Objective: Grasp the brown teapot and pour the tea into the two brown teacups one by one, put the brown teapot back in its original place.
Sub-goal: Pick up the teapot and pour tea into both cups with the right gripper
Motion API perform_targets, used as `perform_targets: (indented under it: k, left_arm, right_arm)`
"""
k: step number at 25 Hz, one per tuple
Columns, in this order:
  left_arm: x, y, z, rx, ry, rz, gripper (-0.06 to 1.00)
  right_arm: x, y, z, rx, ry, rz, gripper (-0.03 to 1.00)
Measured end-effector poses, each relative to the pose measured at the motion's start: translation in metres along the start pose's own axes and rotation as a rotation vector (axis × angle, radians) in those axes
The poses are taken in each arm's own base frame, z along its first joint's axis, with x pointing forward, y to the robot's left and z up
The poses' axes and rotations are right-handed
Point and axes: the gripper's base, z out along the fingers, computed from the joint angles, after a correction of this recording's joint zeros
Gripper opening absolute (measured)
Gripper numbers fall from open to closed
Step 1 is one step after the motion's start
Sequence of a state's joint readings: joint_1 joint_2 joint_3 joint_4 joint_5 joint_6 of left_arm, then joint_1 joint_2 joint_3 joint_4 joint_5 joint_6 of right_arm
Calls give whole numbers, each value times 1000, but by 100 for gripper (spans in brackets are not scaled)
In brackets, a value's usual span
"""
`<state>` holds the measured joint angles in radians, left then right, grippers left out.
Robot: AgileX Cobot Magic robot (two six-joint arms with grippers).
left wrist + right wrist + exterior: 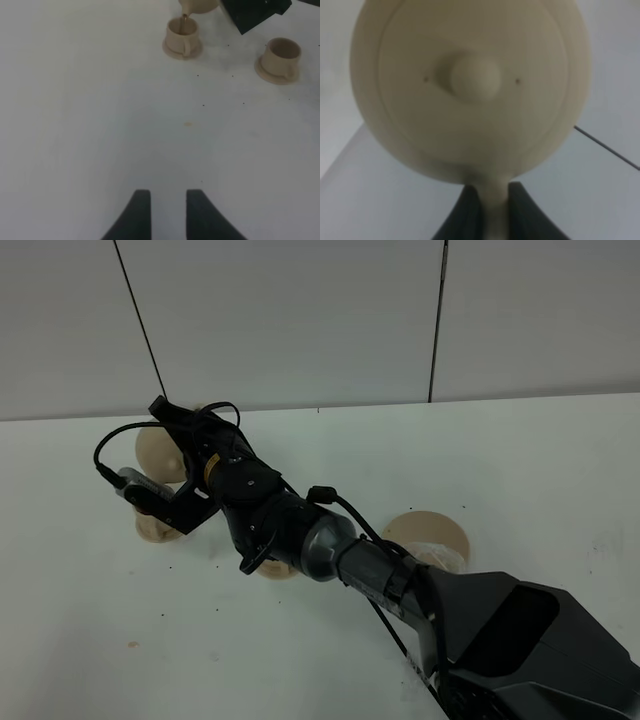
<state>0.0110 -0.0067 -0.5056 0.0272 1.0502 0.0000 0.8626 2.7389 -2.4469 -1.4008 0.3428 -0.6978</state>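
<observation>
My right gripper is shut on the loop handle of the brown teapot, whose lid and knob fill the right wrist view. In the high view the right gripper holds the teapot tilted over the far-left teacup. In the left wrist view a thin stream runs from the teapot's spout into that teacup. The second teacup stands apart on its saucer, and the arm mostly hides this teacup in the high view. The wide saucer has a piece of clear, crumpled plastic on it. My left gripper is open and holds nothing.
The right arm stretches diagonally from the lower right across the white table, covering the middle. A grey panelled wall runs along the table's far edge. Small dark specks dot the tabletop near the cups.
</observation>
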Motion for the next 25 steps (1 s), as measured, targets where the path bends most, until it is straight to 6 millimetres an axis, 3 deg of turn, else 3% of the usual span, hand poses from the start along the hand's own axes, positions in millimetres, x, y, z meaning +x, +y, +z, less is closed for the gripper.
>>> perform_targets:
  k: [25]
  left_arm:
    - [0,0,0,0,0,0,24]
  right_arm:
    - [-1,-2,0,19,3,-36,9]
